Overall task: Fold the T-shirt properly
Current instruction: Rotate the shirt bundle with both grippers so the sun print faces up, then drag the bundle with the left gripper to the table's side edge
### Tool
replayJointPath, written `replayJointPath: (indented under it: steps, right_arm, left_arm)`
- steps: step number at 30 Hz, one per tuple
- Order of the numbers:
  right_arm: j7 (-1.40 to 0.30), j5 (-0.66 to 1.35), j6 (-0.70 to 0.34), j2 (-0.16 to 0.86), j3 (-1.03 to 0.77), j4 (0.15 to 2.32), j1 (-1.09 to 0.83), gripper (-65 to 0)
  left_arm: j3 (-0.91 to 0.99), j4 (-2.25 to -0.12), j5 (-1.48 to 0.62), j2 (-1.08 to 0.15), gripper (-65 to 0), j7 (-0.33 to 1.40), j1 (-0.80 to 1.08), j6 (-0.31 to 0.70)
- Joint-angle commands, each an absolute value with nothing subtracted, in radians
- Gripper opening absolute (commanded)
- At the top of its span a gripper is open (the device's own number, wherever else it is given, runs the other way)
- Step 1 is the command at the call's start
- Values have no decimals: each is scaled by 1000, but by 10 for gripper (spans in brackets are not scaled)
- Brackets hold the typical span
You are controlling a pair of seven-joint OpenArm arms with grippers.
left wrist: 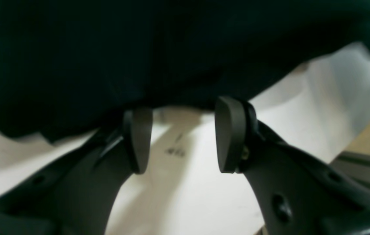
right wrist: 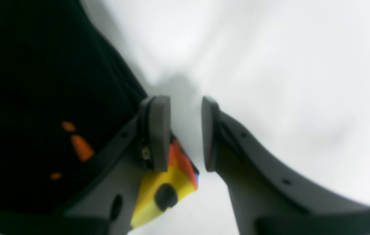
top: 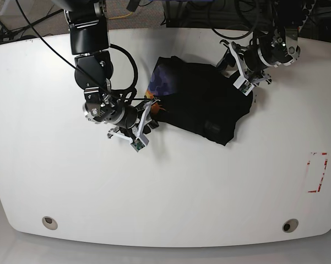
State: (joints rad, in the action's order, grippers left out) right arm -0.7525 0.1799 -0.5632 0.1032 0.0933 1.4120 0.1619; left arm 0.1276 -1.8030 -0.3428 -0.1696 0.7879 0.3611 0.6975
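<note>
Black T-shirt (top: pixel 201 102), one; two pincers.

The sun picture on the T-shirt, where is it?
In the base view, the sun print sits on the black T-shirt's left edge, beside the right pincer, near the white table's far side.

The T-shirt (top: pixel 201 102) is black, soft and bunched into a rumpled heap between my two arms, toward the far edge of the counter (top: pixel 171 187). At its edge on my right side, an orange-and-yellow print (right wrist: pixel 171 182) shows.
</note>
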Motion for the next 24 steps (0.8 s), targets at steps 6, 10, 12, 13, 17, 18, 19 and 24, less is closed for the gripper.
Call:
replayJointPath:
  steps: [6, 10, 12, 13, 17, 18, 19, 24]
  right_arm:
    - [-648, 174, -575, 136, 111, 1391, 143, -496]
    - [-651, 179, -599, 163, 111, 1457, 79, -498]
    - [-653, 173, -599, 176, 111, 1521, 25, -498]
    - [-653, 179, -599, 182, 113, 1555, -2, -498]
    - [-653, 173, -591, 176, 117, 1669, -107, -498]
    - [-653, 177, -591, 174, 128, 1692, -128, -498]
    - [-653, 179, -590, 165, 151, 1704, -143, -498]
    - [-676, 168, -588, 108, 242, 1718, -159, -498]
  left_arm:
    - [130, -1600, -354, -206, -369, 766, 165, 698]
    - [128, -1478, -294, -216, -369, 765, 58, 698]
    - [128, -1419, -245, -214, -369, 765, -8, 698]
    - [122, -1388, -225, -214, -369, 765, -41, 698]
    - [99, -1300, -188, -216, -369, 763, -150, 698]
    - [99, -1297, -188, -220, -369, 763, -171, 698]
    - [101, -1299, -188, -222, -369, 765, -185, 698]
    - [101, -1423, -191, -294, -369, 771, -199, 698]
